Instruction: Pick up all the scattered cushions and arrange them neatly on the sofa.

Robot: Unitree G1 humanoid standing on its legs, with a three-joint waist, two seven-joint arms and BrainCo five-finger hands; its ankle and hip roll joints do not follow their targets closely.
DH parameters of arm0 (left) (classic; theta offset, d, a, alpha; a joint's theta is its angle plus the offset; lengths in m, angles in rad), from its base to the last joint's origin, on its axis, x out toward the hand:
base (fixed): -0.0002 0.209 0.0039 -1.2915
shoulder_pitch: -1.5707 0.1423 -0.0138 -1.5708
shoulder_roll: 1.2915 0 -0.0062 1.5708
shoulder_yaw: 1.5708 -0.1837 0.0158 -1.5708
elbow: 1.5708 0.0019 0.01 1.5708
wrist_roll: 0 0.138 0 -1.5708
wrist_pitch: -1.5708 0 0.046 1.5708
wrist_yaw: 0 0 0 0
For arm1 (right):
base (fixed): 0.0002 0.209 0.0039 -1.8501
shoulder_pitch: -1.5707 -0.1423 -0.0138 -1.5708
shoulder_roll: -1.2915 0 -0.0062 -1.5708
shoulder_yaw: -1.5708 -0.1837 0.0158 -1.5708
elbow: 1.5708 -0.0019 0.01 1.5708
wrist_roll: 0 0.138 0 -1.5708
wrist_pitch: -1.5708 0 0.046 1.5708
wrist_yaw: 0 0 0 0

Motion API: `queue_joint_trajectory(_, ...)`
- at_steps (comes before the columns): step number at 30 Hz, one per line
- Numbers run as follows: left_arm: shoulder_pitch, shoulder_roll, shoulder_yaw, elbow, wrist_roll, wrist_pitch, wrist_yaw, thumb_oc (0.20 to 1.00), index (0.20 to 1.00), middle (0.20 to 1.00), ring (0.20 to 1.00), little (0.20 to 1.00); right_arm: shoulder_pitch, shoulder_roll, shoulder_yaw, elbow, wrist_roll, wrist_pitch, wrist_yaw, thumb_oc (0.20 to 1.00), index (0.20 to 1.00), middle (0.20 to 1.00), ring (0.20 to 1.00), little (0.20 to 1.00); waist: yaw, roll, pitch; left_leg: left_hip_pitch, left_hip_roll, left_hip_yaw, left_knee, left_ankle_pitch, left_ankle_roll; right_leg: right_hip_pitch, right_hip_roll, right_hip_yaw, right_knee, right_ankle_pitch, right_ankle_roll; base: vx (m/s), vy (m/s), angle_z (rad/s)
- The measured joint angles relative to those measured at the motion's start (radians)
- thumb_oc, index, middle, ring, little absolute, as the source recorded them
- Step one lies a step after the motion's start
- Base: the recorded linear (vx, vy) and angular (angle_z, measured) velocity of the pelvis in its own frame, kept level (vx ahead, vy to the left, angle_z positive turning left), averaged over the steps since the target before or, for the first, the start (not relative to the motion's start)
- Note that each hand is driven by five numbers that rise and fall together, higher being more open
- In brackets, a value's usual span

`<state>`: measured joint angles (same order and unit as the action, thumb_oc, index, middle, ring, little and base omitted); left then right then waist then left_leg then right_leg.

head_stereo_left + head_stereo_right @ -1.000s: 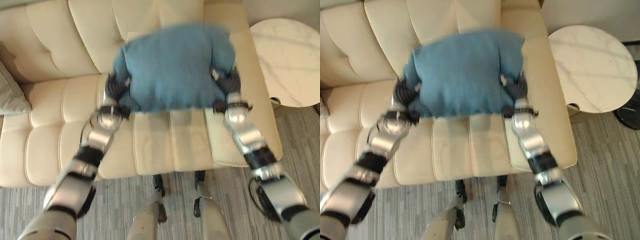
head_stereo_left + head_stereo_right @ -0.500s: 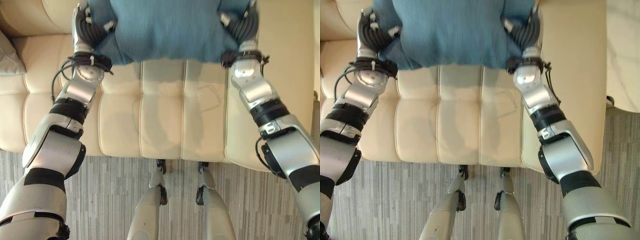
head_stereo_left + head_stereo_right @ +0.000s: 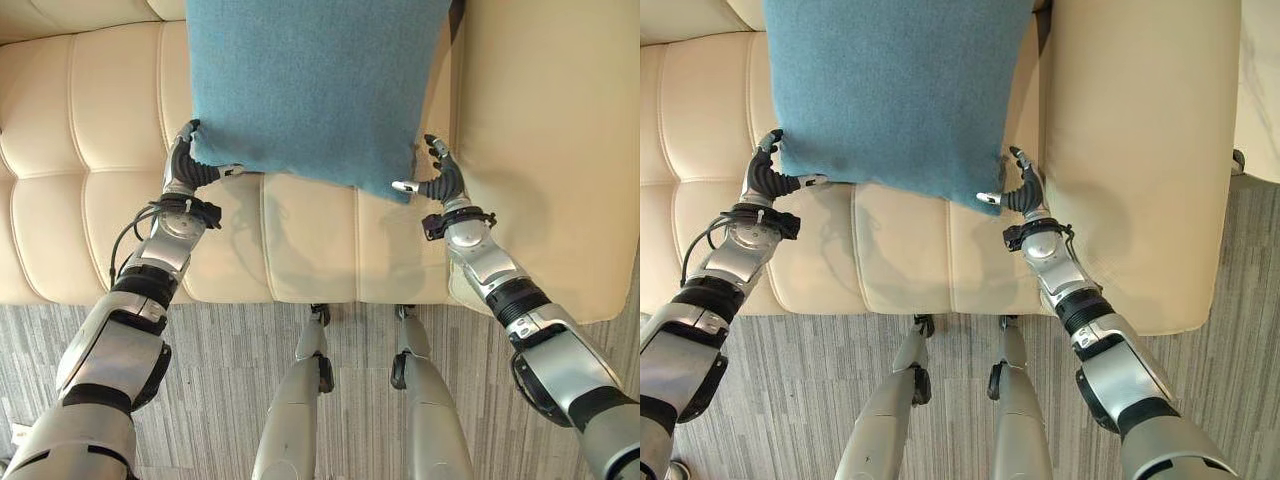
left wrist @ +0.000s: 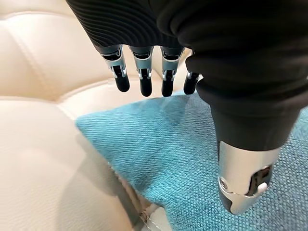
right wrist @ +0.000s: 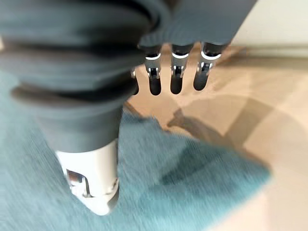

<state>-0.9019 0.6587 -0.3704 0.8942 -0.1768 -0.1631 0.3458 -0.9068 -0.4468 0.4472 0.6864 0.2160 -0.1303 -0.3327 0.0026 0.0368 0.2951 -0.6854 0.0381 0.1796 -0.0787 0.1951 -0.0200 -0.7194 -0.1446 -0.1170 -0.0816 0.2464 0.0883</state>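
Note:
A blue cushion (image 3: pixel 315 85) leans against the cream sofa's backrest, its lower edge on the seat. My left hand (image 3: pixel 183 168) is at its near left corner and my right hand (image 3: pixel 443 183) at its near right corner. Both hands are open. In the left wrist view the straight fingers (image 4: pixel 142 77) reach past the cushion's corner (image 4: pixel 183 144), with the thumb (image 4: pixel 245 178) over the cloth and not clamped on it. The right wrist view shows the same: fingers (image 5: pixel 175 77) straight beyond the cushion (image 5: pixel 183 192).
The sofa's wide armrest (image 3: pixel 540 150) rises just right of the cushion. A white marble table's edge (image 3: pixel 1260 80) shows past the armrest. Grey striped carpet (image 3: pixel 220 400) runs along the sofa's front. Bare seat lies left of the cushion.
The cushion, held up between both hands before, now rests on the seat. Both hands have let go, opened and drawn back to its near corners. The camera has also shifted.

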Motion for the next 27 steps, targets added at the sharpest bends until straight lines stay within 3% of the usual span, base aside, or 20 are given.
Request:
queue_joint_trajectory(2,0.078,0.001,0.098,-0.159,-0.004,-0.006,0.000,1.000,1.000,1.000,1.000,1.000,0.031,-0.035,-0.054,-0.102,-0.001,0.002,0.011,1.000,1.000,1.000,1.000,1.000,0.000,0.000,0.000,0.002,0.003,-0.003,0.000,0.001,-0.001,0.004,0.003,-0.003,0.000,0.002,-0.001,-0.03,-0.064,0.02)
queue_joint_trajectory(5,0.132,0.002,0.137,-0.260,-0.022,-0.012,0.002,1.000,1.000,1.000,1.000,1.000,0.056,-0.073,-0.096,-0.178,-0.004,0.006,0.017,1.000,1.000,1.000,1.000,1.000,0.002,-0.001,0.001,0.031,0.006,-0.007,0.000,0.003,-0.005,0.039,0.005,-0.020,0.000,0.002,-0.002,0.00,-0.059,0.05)
queue_joint_trajectory(7,0.312,-0.014,0.267,-0.505,-0.042,-0.048,-0.012,1.000,1.000,1.000,1.000,1.000,0.187,-0.118,-0.172,-0.406,-0.054,-0.006,0.035,1.000,1.000,1.000,1.000,1.000,0.006,-0.017,0.020,0.108,0.008,-0.006,0.000,0.004,-0.006,0.116,0.006,-0.025,0.000,0.002,-0.002,0.05,-0.044,0.02)
queue_joint_trajectory(11,0.550,-0.033,0.311,-0.580,-0.043,-0.049,-0.070,1.000,1.000,1.000,1.000,1.000,0.418,-0.139,-0.249,-0.566,-0.124,-0.015,0.100,1.000,1.000,1.000,1.000,1.000,-0.002,-0.031,0.014,0.298,0.007,-0.011,-0.001,-0.011,-0.024,0.321,0.001,-0.048,0.000,-0.044,0.027,0.08,-0.024,0.13)
queue_joint_trajectory(12,0.609,-0.029,0.325,-0.599,-0.042,-0.046,-0.089,1.000,1.000,1.000,1.000,1.000,0.475,-0.137,-0.267,-0.586,-0.139,-0.017,0.119,1.000,1.000,1.000,1.000,1.000,0.003,-0.041,0.004,0.333,0.010,-0.013,-0.001,-0.033,-0.044,0.356,0.003,-0.048,-0.001,-0.076,0.025,0.05,0.015,-0.01)
queue_joint_trajectory(13,0.661,-0.029,0.346,-0.617,-0.041,-0.048,-0.101,1.000,1.000,1.000,1.000,1.000,0.513,-0.137,-0.280,-0.600,-0.143,-0.018,0.132,1.000,1.000,1.000,1.000,1.000,0.004,-0.050,-0.006,0.351,0.013,-0.012,-0.001,-0.041,-0.042,0.370,0.008,-0.047,0.000,-0.084,0.017,0.11,0.031,-0.04)
queue_joint_trajectory(16,0.861,-0.042,0.394,-0.603,-0.035,-0.029,-0.177,1.000,1.000,1.000,1.000,1.000,0.729,-0.118,-0.387,-0.611,-0.166,-0.021,0.212,1.000,1.000,1.000,1.000,1.000,0.004,-0.071,-0.026,0.423,0.019,-0.007,-0.001,-0.057,-0.039,0.442,0.014,-0.047,0.000,-0.079,0.009,0.10,0.067,-0.03)
queue_joint_trajectory(19,0.996,-0.087,0.406,-0.450,0.011,0.011,-0.236,1.000,1.000,1.000,1.000,1.000,0.900,-0.087,-0.407,-0.501,-0.198,-0.011,0.262,1.000,1.000,1.000,1.000,1.000,-0.019,-0.086,-0.066,0.518,0.016,0.000,-0.001,-0.081,-0.031,0.529,0.013,-0.038,0.000,-0.096,0.014,0.03,0.103,-0.16)
queue_joint_trajectory(22,1.080,-0.126,0.410,-0.304,0.051,0.064,-0.282,1.000,1.000,1.000,1.000,1.000,0.997,-0.063,-0.420,-0.346,-0.233,0.040,0.294,1.000,1.000,1.000,1.000,1.000,-0.034,-0.102,-0.126,0.576,0.015,0.026,-0.002,-0.113,-0.033,0.569,0.011,-0.010,-0.001,-0.108,0.021,0.03,0.095,-0.23)
queue_joint_trajectory(24,1.073,-0.164,0.412,-0.169,0.085,0.057,-0.300,1.000,1.000,1.000,1.000,1.000,0.993,-0.034,-0.426,-0.198,-0.265,0.028,0.300,1.000,1.000,1.000,1.000,1.000,-0.049,-0.104,-0.158,0.619,0.012,0.036,-0.002,-0.125,-0.019,0.610,0.008,-0.007,-0.001,-0.117,0.009,0.01,0.133,-0.19)
queue_joint_trajectory(27,1.127,-0.193,0.370,-0.120,0.122,0.076,-0.311,1.000,1.000,1.000,1.000,1.000,1.068,-0.033,-0.399,-0.122,-0.317,0.046,0.300,1.000,1.000,1.000,1.000,1.000,-0.055,-0.104,-0.245,0.640,0.002,0.055,-0.008,-0.142,-0.011,0.612,-0.002,0.011,-0.006,-0.124,0.012,-0.10,0.187,-0.25)
